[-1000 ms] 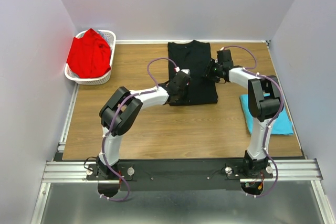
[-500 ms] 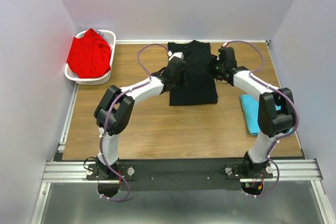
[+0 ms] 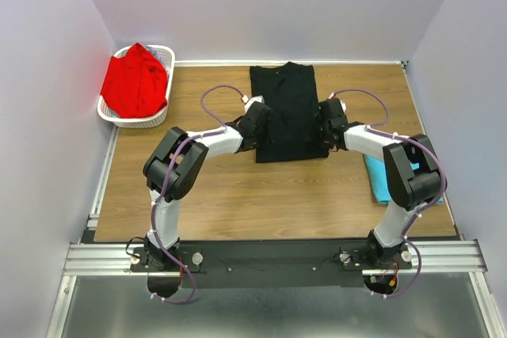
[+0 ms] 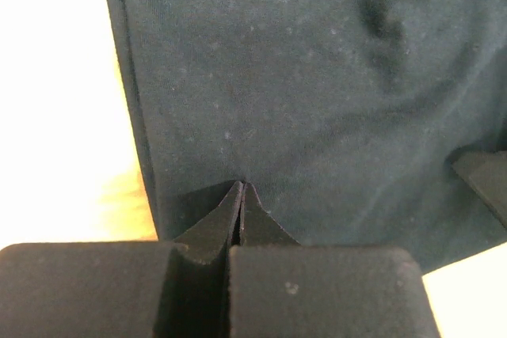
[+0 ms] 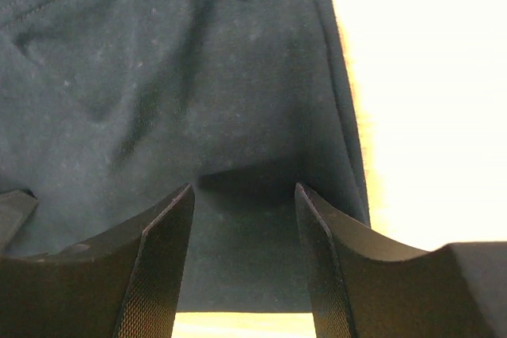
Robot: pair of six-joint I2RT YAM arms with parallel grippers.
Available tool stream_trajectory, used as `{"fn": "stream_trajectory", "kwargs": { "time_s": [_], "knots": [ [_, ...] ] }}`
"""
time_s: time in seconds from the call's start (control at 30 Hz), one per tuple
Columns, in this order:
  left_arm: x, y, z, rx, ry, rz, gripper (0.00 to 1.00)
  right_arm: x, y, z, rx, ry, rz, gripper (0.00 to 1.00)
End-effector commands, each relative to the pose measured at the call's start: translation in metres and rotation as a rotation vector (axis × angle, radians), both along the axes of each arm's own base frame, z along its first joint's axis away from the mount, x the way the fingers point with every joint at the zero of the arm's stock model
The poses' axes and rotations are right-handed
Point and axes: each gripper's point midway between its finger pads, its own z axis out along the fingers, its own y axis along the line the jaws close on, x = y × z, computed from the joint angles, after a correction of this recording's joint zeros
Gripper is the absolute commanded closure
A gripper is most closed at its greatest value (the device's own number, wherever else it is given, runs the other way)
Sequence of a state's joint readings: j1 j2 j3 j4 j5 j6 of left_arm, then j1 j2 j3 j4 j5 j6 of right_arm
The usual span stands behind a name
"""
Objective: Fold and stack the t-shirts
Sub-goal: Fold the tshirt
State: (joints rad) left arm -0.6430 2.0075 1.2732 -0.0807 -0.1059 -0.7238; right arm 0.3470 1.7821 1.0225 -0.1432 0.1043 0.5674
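Observation:
The black t-shirt [image 3: 283, 108] lies folded into a long strip at the back middle of the table. My left gripper [image 3: 257, 126] is shut, its closed tips [image 4: 242, 189] resting on the black cloth [image 4: 317, 100] near the shirt's left edge, with nothing pinched. At the shirt's right edge my right gripper [image 3: 321, 132] is open [image 5: 244, 195], straddling flat black cloth [image 5: 158, 77] close to the near corner. A folded turquoise t-shirt [image 3: 382, 186] lies at the right, partly under the right arm. The red t-shirt [image 3: 135, 85] is heaped in the basket.
The white lattice basket [image 3: 150, 121] stands at the back left corner. Grey walls close the table on three sides. Bare wood [image 3: 269, 195] lies between the black shirt and the arm bases. The other gripper's finger [image 4: 485, 184] shows at the right edge of the left wrist view.
Both grippers went toward the shirt's far end, then came back nearer along its left and right edges. The left stayed shut, the right stayed open. The black shirt lies slightly longer and flatter.

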Motion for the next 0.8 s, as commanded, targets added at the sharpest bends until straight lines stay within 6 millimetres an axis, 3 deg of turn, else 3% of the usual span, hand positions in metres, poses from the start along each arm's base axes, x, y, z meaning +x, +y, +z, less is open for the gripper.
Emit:
{"fn": "stream_trajectory", "kwargs": {
  "time_s": [0.0, 0.17, 0.23, 0.27, 0.3, 0.5, 0.63, 0.77],
  "knots": [
    [-0.034, 0.028, -0.030, 0.067, 0.104, 0.046, 1.00, -0.056, -0.018, -0.038, -0.086, 0.150, -0.012, 0.39],
    [-0.057, 0.034, -0.026, 0.029, 0.124, 0.039, 1.00, -0.095, -0.011, -0.036, -0.022, 0.181, 0.017, 0.39],
    [-0.065, 0.037, -0.024, 0.024, 0.128, 0.037, 1.00, -0.104, -0.007, -0.025, 0.014, 0.157, 0.030, 0.39],
    [-0.075, 0.042, -0.029, 0.032, 0.146, 0.036, 1.00, -0.120, -0.010, -0.031, 0.015, 0.183, 0.031, 0.39],
    [-0.079, 0.043, -0.024, 0.019, 0.140, 0.037, 1.00, -0.125, -0.004, -0.022, 0.047, 0.167, 0.039, 0.39],
    [-0.122, 0.050, -0.020, -0.014, 0.169, 0.017, 1.00, -0.176, 0.002, -0.023, 0.122, 0.239, 0.066, 0.39],
    [-0.148, 0.046, -0.015, -0.043, 0.186, -0.016, 1.00, -0.197, 0.008, -0.016, 0.160, 0.248, 0.093, 0.39],
    [-0.156, 0.046, 0.003, -0.064, 0.163, -0.040, 1.00, -0.191, 0.008, 0.006, 0.168, 0.203, 0.084, 0.39]
  ]
}}
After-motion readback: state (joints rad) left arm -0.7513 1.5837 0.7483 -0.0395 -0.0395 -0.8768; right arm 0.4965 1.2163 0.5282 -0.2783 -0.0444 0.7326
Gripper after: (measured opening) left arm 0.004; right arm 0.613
